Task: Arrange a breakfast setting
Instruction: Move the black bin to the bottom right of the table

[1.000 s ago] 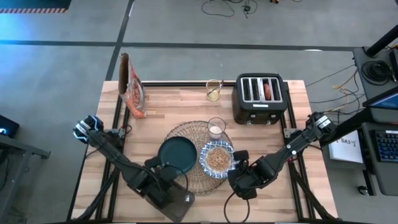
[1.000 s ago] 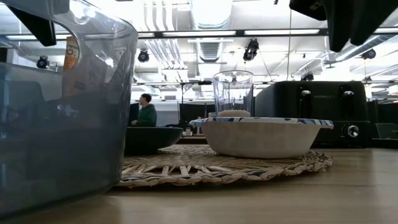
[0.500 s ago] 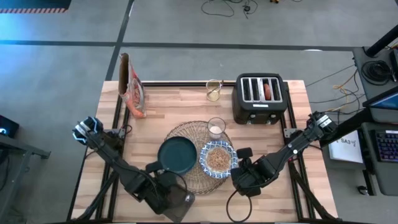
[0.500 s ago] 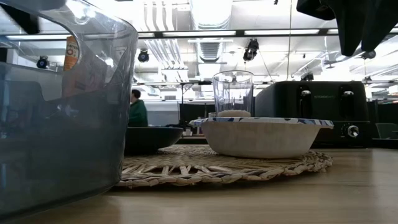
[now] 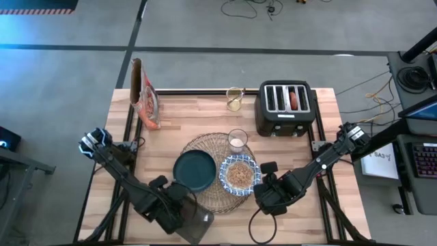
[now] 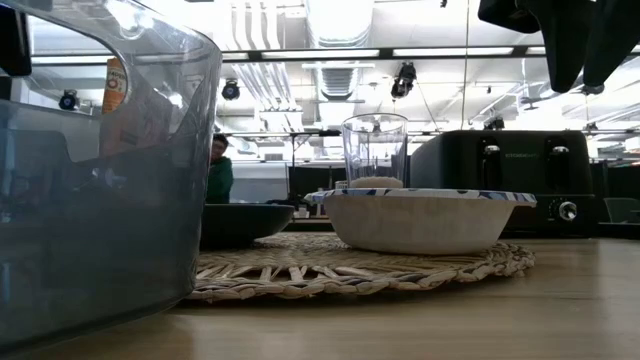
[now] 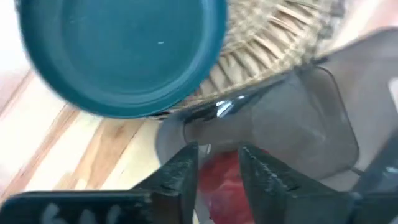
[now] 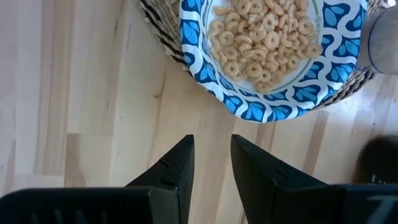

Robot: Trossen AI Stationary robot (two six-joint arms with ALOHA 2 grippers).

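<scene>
A round woven placemat [image 5: 208, 147] lies mid-table. On it sit a dark teal plate [image 5: 194, 171], a blue-and-white bowl [image 5: 239, 174] of cereal rings and a small clear glass [image 5: 237, 140]. My left gripper [image 7: 219, 180] hangs open near the plate's near-left rim, over a clear grey container [image 5: 198, 222]; something red [image 7: 217, 186] shows below its fingers, inside the container. My right gripper [image 8: 211, 149] is open over bare wood just right of the bowl [image 8: 267, 43], pointing down, with nothing between its fingers.
A black four-slot toaster [image 5: 285, 106] stands at the far right, a second glass [image 5: 234, 98] left of it, and a snack bag [image 5: 143, 96] at the far left. The clear container [image 6: 100, 170] fills the near left of the low view. Bare wood lies right of the bowl.
My left gripper has drawn away from the plate's near rim toward the table's left edge, rolling a little about its own line. My right gripper has tipped slightly away from the bowl. Plate, bowl, glass and placemat have stayed where they were.
</scene>
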